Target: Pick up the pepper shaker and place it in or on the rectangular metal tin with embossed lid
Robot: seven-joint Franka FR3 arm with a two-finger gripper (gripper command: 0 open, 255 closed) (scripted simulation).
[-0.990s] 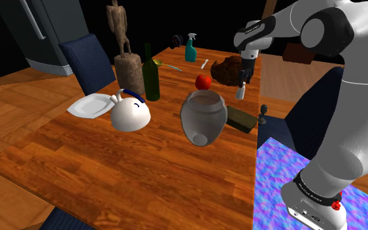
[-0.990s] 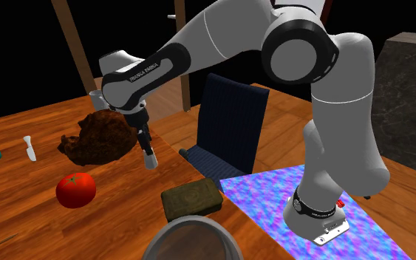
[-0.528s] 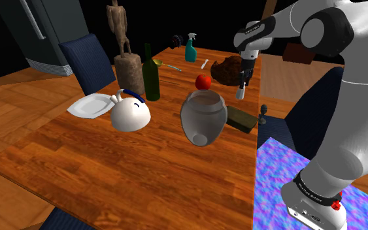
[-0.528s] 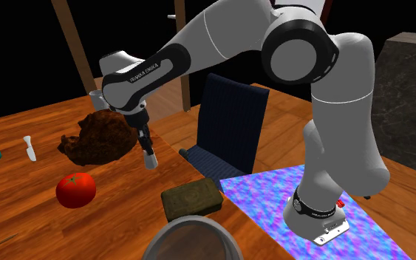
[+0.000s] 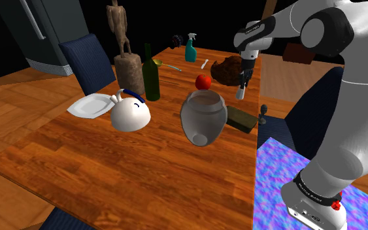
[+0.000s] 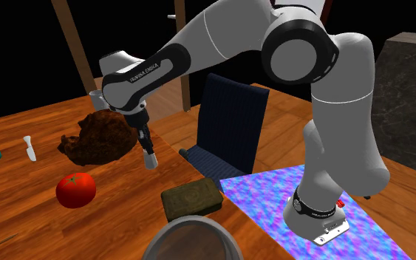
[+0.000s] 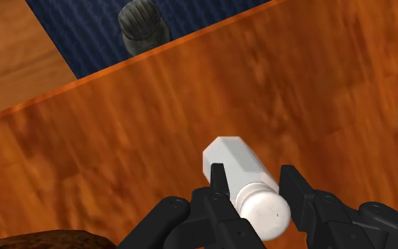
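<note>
Gripper (image 5: 242, 83) with both fingers (image 7: 218, 189) pinching a white shaker (image 5: 240, 93) near its cap, body pointing down over the table (image 5: 143, 157). The shaker hangs short of the tin (image 5: 240, 117), on the side away from the stand and apart from it; whether its base touches the wood cannot be told. In the second exterior view, the shaker (image 6: 150, 159) lies up and to the left of the tin (image 6: 191, 199), which sits at the table edge. Jar (image 5: 203, 117): just beside the tin, on the shoulder view's left. Tomato (image 5: 203, 82) and brown lump (image 5: 228, 68): beyond the tin, past the shaker.
</note>
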